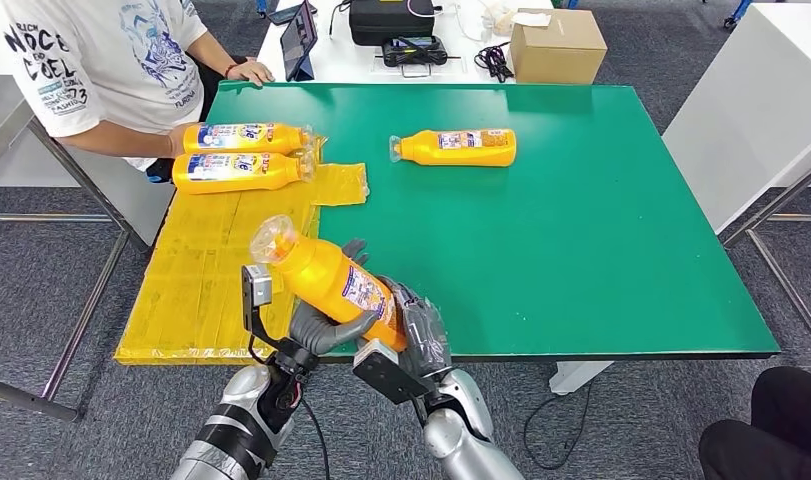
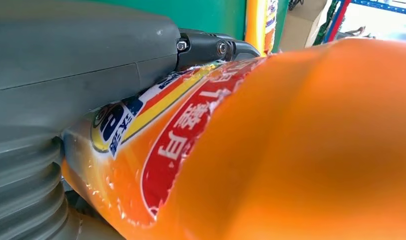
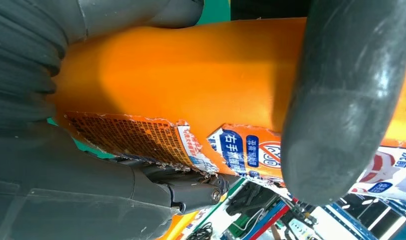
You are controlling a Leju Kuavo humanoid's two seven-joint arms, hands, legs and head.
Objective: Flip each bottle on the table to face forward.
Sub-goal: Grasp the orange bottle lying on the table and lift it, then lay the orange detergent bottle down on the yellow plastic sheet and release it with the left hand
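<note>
An orange bottle (image 1: 326, 280) with a clear cap is held tilted above the table's front edge, cap pointing up and to the left. My left hand (image 1: 326, 328) grips it from below, and my right hand (image 1: 421, 325) wraps its base. Up close, the bottle (image 2: 291, 150) lies against my left hand (image 2: 65, 75). In the right wrist view the thick thumb (image 3: 341, 100) presses on the bottle (image 3: 190, 80) over its torn label. Two bottles (image 1: 243, 137) (image 1: 239, 171) lie side by side on the yellow mat (image 1: 211, 270). Another bottle (image 1: 456, 147) lies on the green table (image 1: 581, 230).
A person in a white shirt (image 1: 101, 60) sits at the far left corner, one hand by the two lying bottles. Behind the table stand a cardboard box (image 1: 558, 45), a black case (image 1: 391, 20) and a tablet (image 1: 299, 35). A white table (image 1: 751, 110) is on the right.
</note>
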